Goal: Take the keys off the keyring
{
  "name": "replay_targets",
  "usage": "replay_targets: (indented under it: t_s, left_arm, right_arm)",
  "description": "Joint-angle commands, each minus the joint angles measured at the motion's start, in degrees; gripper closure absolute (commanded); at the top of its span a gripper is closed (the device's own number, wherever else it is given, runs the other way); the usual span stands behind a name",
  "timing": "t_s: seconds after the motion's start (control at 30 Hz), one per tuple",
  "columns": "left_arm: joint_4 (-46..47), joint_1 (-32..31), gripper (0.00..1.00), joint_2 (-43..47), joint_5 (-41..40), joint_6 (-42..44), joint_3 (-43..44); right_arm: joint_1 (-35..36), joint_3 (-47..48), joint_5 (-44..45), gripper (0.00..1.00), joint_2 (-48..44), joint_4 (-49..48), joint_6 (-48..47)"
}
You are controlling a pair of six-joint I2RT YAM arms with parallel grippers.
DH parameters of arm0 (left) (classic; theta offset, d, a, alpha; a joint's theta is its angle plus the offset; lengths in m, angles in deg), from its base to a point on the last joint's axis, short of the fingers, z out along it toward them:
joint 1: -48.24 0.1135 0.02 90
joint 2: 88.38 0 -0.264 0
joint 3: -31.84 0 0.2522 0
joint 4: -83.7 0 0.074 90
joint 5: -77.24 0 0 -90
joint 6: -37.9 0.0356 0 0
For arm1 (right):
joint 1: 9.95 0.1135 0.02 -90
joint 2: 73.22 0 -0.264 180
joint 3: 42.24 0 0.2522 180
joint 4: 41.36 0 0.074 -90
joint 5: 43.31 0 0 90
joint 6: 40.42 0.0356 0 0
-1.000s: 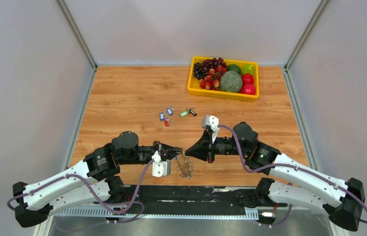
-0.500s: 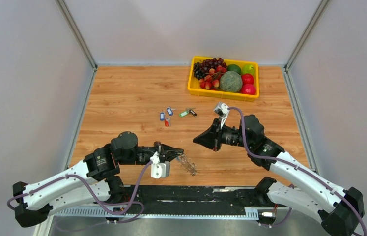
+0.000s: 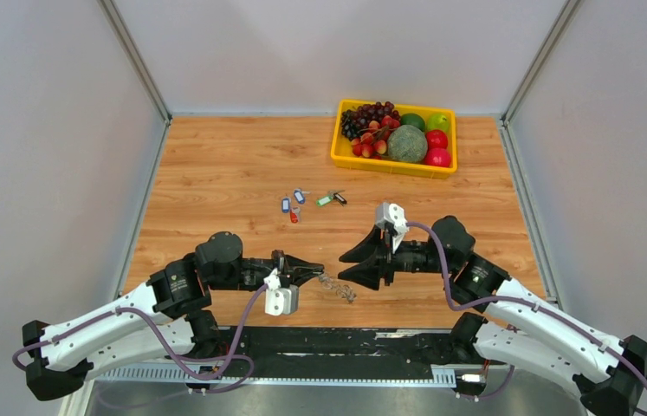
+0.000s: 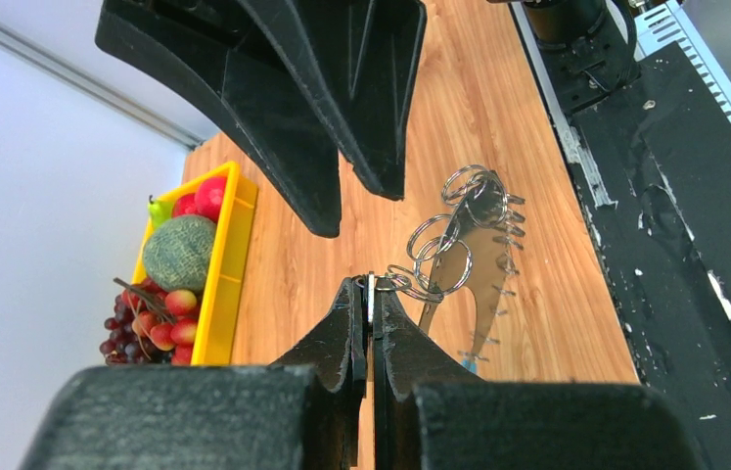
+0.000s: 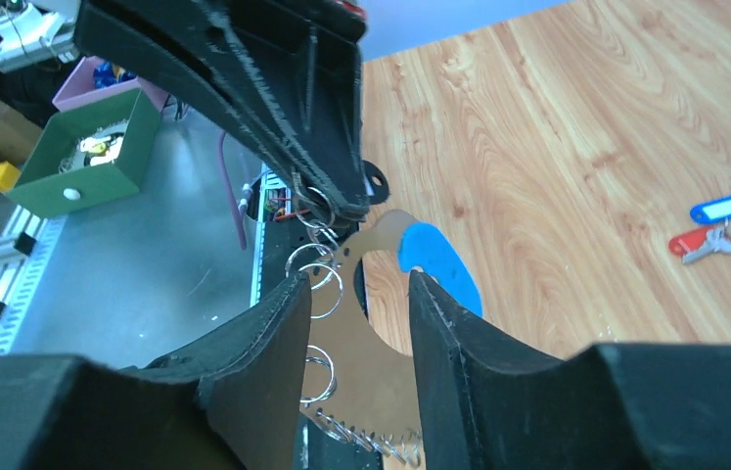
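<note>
The keyring is a flat grey hoop with a jagged edge and a blue section. My left gripper is shut on its edge and holds it well above the table's near edge. Small empty split rings hang on it; I see no key on them. My right gripper is open, its fingers close to the hoop without touching it. Loose keys lie on the table beyond: blue and red heads, green and black heads. Blue and red ones also show in the right wrist view.
A yellow fruit tray with grapes, a melon and apples stands at the back right, also in the left wrist view. The black base rail runs along the table's near edge under the keyring. Grey walls enclose the table.
My right gripper lifted away to the back right, then came back down, open, close to the keyring. The keyring swung in my left gripper from hanging down to pointing right.
</note>
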Motion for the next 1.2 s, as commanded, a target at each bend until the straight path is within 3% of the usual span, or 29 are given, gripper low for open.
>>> replay_targets:
  t_s: [0.0,0.23,0.53,0.87,0.97,1.1,1.17]
  left_arm:
    - [2.65,-0.15,1.00,0.14,2.18,0.55,0.32]
    - [2.65,-0.20,1.00,0.12,2.51,0.53,0.38]
    - [2.66,-0.15,1.00,-0.04,3.41,0.44,0.34]
    - [2.65,-0.10,1.00,-0.30,3.52,0.42,0.32]
    - [2.65,-0.19,1.00,-0.26,3.44,0.44,0.32]
    - [2.65,-0.15,1.00,-0.15,3.30,0.44,0.32]
    - [2.63,-0.19,1.00,-0.18,3.18,0.44,0.32]
  right_arm:
    - [2.59,0.77,-0.22,0.56,-0.14,-3.34,-8.90]
    - [8.04,2.24,3.51,0.55,4.06,-3.34,-15.73]
    - [9.31,3.15,2.82,0.56,5.81,-5.40,-16.16]
    - [9.42,3.63,1.01,0.65,5.92,-6.29,-15.22]
    - [9.65,3.82,0.49,0.74,6.45,-6.67,-14.98]
    - [9.68,3.93,0.26,0.97,6.63,-6.68,-14.33]
    - [9.71,3.74,0.84,1.00,6.41,-6.60,-13.35]
